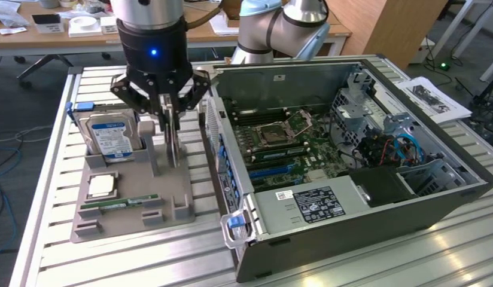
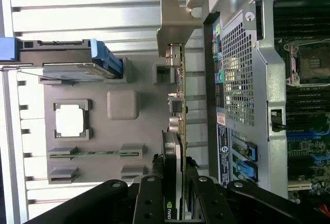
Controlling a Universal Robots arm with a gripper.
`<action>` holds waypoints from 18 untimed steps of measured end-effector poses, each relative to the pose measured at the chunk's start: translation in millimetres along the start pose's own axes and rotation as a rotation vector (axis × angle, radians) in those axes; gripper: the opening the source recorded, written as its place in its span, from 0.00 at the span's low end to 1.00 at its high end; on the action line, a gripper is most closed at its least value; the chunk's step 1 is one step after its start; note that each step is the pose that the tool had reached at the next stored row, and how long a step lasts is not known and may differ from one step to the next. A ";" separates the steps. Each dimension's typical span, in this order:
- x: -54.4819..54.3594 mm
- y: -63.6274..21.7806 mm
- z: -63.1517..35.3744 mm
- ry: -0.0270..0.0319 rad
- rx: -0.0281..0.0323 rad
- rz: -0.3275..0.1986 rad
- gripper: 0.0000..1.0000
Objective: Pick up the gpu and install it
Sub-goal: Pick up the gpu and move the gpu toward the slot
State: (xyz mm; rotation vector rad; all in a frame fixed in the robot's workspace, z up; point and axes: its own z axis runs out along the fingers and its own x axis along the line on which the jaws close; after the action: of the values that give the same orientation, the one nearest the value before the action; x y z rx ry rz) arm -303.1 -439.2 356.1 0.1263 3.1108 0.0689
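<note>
Item: gpu (image 2: 177,126), a thin black card held on edge in my gripper, clear of the grey holder (image 2: 139,136) on the table (image 1: 110,254)
Fingers: mine (image 2: 174,195), pinching the gpu's upper edge, one on each flat face
Gpu position: directly between my fingers and running down below them; grey bracket (image 2: 178,20) at the end away from them
Seating: the lower edge has left the holder's slot
Handling, my judgement: grip square on both faces, no twist
Neighbour: open computer case (image 2: 242,79) just beside my fingers; mind its wall
</note>
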 end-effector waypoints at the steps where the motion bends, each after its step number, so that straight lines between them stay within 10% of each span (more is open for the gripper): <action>1: -0.1 0.1 -2.6 0.0000 -0.0001 -0.001 0.27; 18: -1.3 2.2 -49.9 -0.0014 -0.0007 -0.018 0.27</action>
State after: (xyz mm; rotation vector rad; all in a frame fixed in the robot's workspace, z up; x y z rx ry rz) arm -303.1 -439.2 406.0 0.0984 3.1099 0.0694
